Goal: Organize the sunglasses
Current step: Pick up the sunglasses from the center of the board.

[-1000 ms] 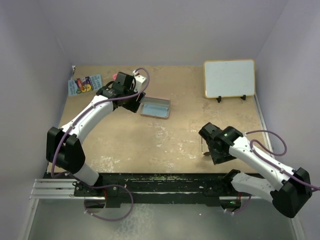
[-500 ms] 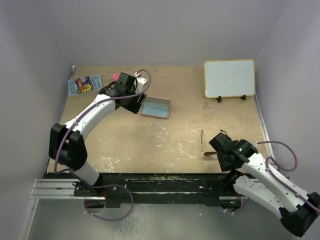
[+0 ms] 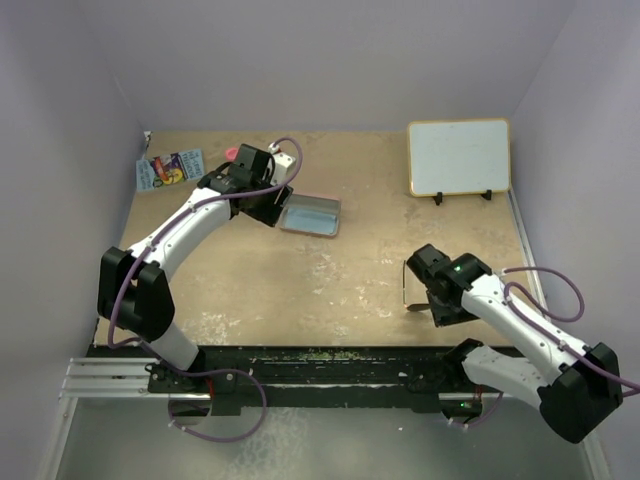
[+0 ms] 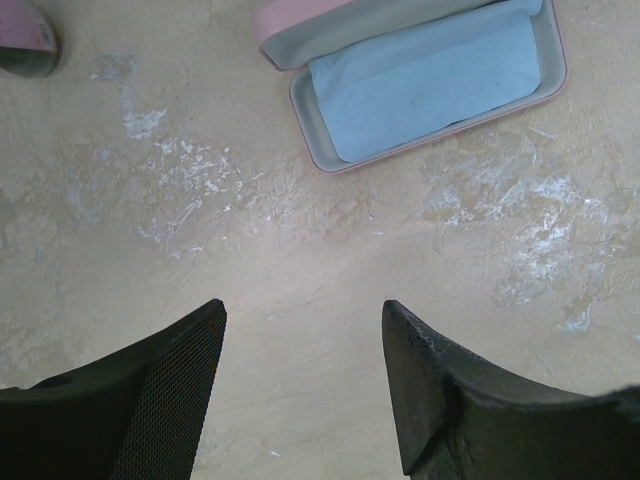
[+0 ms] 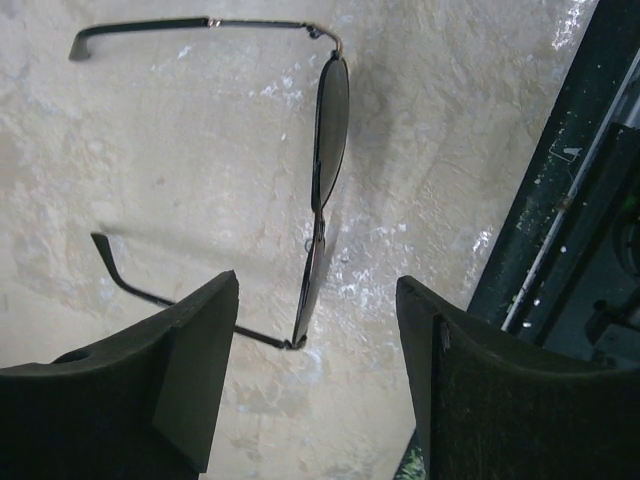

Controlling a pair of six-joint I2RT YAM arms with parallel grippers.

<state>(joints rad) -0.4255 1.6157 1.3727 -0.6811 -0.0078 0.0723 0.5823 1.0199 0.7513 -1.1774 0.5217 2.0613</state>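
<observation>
The sunglasses [image 5: 330, 130] stand on the table with both temple arms unfolded, their thin dark frame seen edge-on. My right gripper [image 5: 318, 288] hangs over them, open. One lens end lies between its fingers, clear of both pads. From the top view only a temple arm and a lens of the sunglasses [image 3: 407, 288] show, beside the right gripper [image 3: 427, 293]. The pink case [image 4: 300, 120] lies open with the light-blue cloth [image 4: 430, 75] inside. My left gripper [image 4: 303, 310] is open and empty over bare table just short of the case [image 3: 310, 215].
A small whiteboard [image 3: 458, 157] stands on its easel at the back right. A colourful packet [image 3: 170, 168] and a pink object [image 3: 232, 152] lie at the back left. The black base rail [image 5: 580, 200] runs close in front of the sunglasses along the near edge.
My right gripper pulled back toward the near edge, uncovering the sunglasses, then came forward over them again. The sunglasses and the left arm have stayed put.
</observation>
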